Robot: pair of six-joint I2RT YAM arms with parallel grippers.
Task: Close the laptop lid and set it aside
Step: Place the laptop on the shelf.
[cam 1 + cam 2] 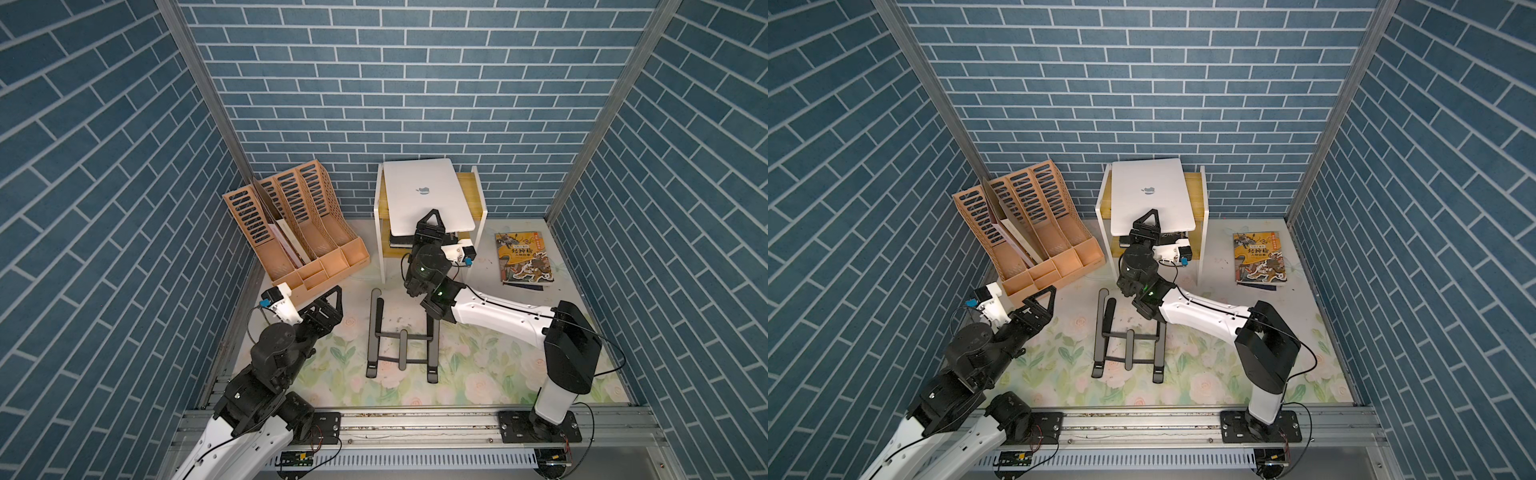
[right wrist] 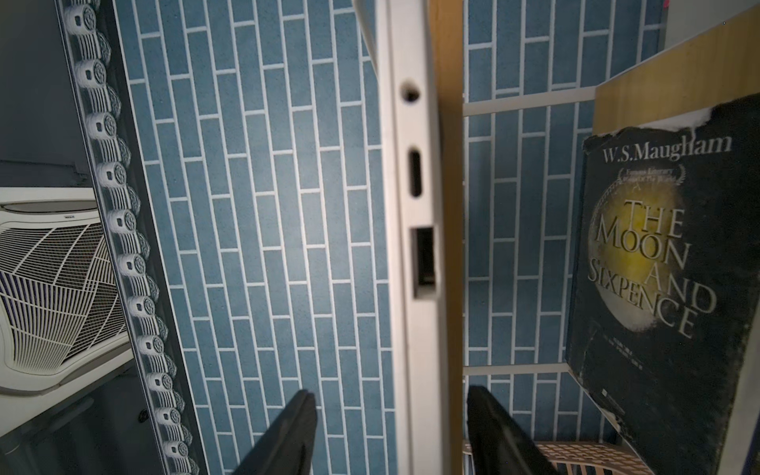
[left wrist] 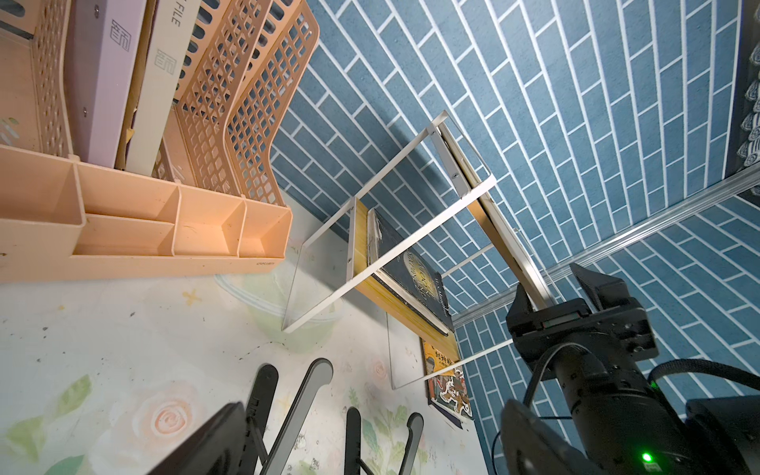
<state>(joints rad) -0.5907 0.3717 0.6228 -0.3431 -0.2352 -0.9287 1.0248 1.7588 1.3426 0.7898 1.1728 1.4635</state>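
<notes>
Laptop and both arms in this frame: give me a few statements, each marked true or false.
1. The laptop lid is shut. True.
2. The laptop sits on the black stand. False: it lies on top of the white shelf; the stand lies apart on the mat.
3. The right gripper has its jaws apart, one either side of the laptop's edge. True.
4. The left gripper grips the laptop. False: it hovers well away from it, near the file organiser.
</notes>
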